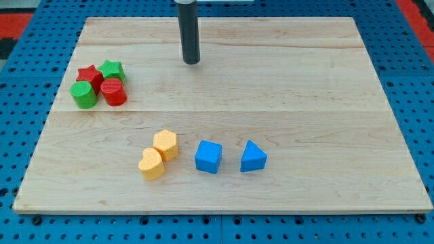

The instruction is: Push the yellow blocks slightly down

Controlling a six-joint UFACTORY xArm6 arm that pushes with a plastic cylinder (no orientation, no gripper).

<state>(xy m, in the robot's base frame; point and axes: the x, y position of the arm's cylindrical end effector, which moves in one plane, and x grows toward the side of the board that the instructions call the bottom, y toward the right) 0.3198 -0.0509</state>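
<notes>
Wooden bench (285, 81): pale planks, fills most of the view, sits on a blue pegboard (20, 142) that shows along all edges.

Dark rod (190, 30): comes down from the view's top, slightly left of centre, upright. My tip (192, 62) rests on the bench in the upper part, well apart from every block. No hand on this rig, only the rod; nothing is held, and the tip touches no block.

Left-side cluster, upper left of the bench, four blocks packed together: red star (89, 75) and green star (112, 69) at the back, touching; green cylinder (84, 95) and red cylinder (114, 92) in front, against the stars. The cluster lies to the view's left of the tip and a little lower.

Lower middle of the bench, a loose row. Yellow pair: yellow hexagonal block (165, 144) and yellow heart-shaped block (152, 163), touching, the heart lower and to the left. Both sit well below the tip and slightly to its left.

Blue cube (208, 156): just to the right of the yellow pair, apart from it. Blue triangular block (253, 157): further right, near the cube, a small gap between.
</notes>
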